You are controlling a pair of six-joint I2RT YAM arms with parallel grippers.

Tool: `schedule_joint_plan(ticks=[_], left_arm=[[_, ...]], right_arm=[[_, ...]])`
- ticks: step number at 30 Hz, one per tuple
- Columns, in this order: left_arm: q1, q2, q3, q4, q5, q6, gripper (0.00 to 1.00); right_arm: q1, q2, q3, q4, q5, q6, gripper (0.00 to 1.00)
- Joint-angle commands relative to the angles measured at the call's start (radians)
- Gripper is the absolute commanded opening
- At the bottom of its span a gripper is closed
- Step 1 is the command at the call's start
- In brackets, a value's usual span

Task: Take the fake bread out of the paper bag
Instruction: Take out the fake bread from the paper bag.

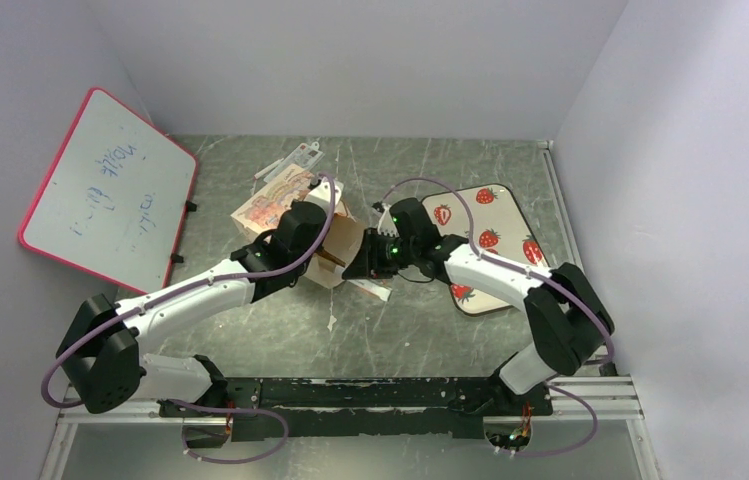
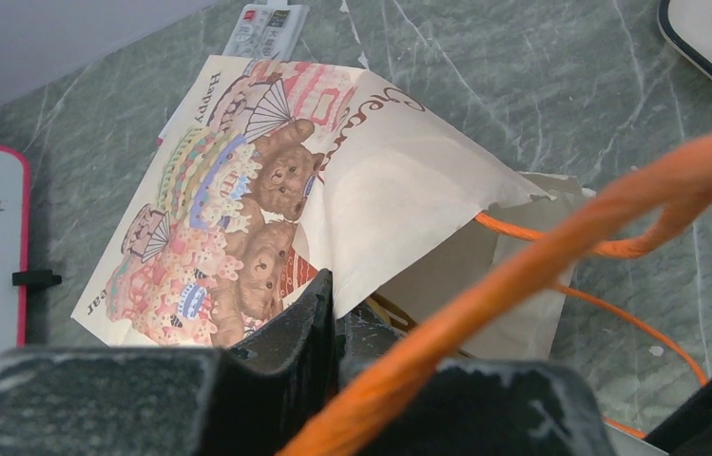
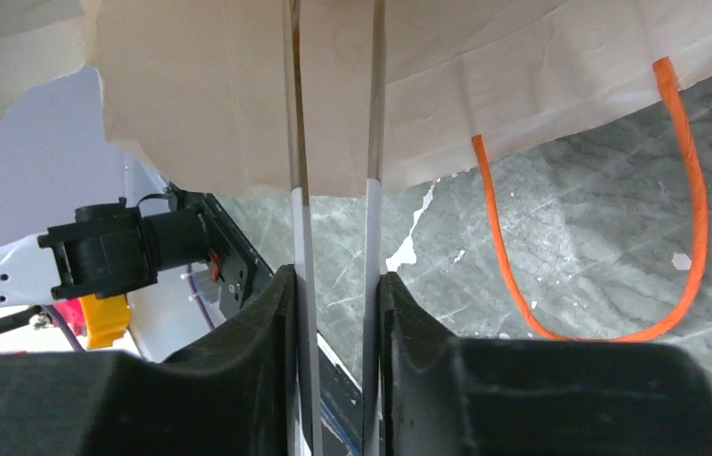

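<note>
The beige paper bag (image 1: 280, 205) lies on its side on the table, its teddy-bear print up (image 2: 238, 218) and its mouth toward the right arm. My left gripper (image 1: 302, 240) (image 2: 335, 304) is shut on the upper rim of the mouth, and an orange cord handle (image 2: 570, 218) lies across it. My right gripper (image 1: 360, 265) (image 3: 337, 280) is at the mouth, shut on two thin white strips like tongs (image 3: 299, 228) that reach up to the bag (image 3: 238, 95). Their other end (image 1: 375, 290) sticks out below the gripper. No fake bread shows; the bag's inside is hidden.
A white strawberry-printed tray (image 1: 510, 225) lies right of the bag, its corner in the left wrist view (image 2: 703, 38). A red-framed whiteboard (image 1: 110, 190) leans at the left wall. A small white tag card (image 1: 300, 155) lies behind the bag. The second orange handle (image 3: 689, 247) loops on the table.
</note>
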Motion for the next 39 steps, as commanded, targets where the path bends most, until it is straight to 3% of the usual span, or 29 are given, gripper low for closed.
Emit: schedule_joint_plan(ticks=[1, 4, 21, 39], left_arm=[[0.003, 0.005, 0.045, 0.052, -0.052, -0.034, 0.07], [0.003, 0.014, 0.056, 0.048, -0.084, -0.044, 0.07], [0.06, 0.004, 0.087, -0.04, -0.174, -0.187, 0.07], [0.112, 0.008, 0.072, -0.083, -0.173, -0.233, 0.07]], right_arm=[[-0.007, -0.065, 0.017, -0.065, 0.072, -0.04, 0.16], [-0.007, -0.11, 0.007, -0.103, 0.094, -0.052, 0.11], [-0.008, -0.365, -0.003, -0.333, 0.213, -0.07, 0.1], [-0.008, -0.564, 0.177, -0.616, 0.619, -0.073, 0.1]])
